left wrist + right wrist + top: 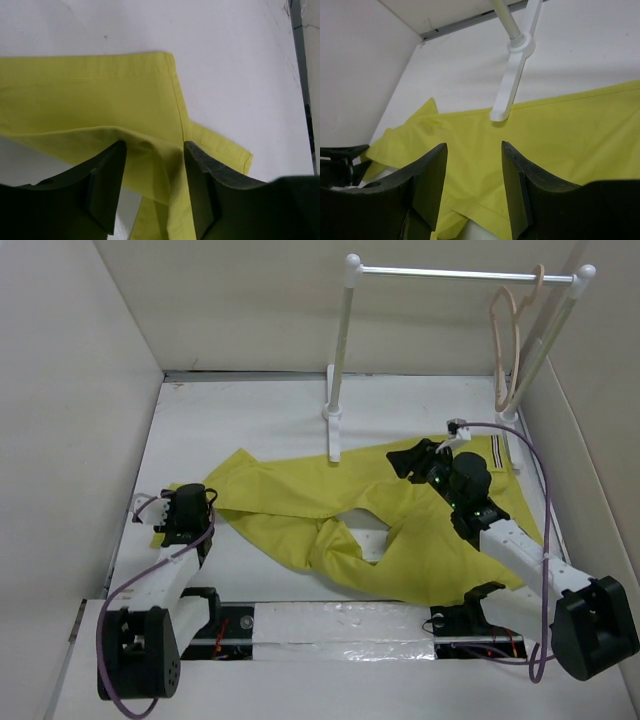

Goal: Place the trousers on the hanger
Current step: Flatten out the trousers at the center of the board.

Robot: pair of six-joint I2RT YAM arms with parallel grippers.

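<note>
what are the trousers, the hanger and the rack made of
Trousers: soft woven cloth, matte mustard yellow; creases and stitched hems show.
Hanger: likely pale wood, smooth; too thin to be sure.
Rack: white metal or plastic tubing, slightly glossy.

On table [250, 420], trousers [290, 505] spread centre, hanger [503, 350] behind-right on rack [450, 273] rail
</note>
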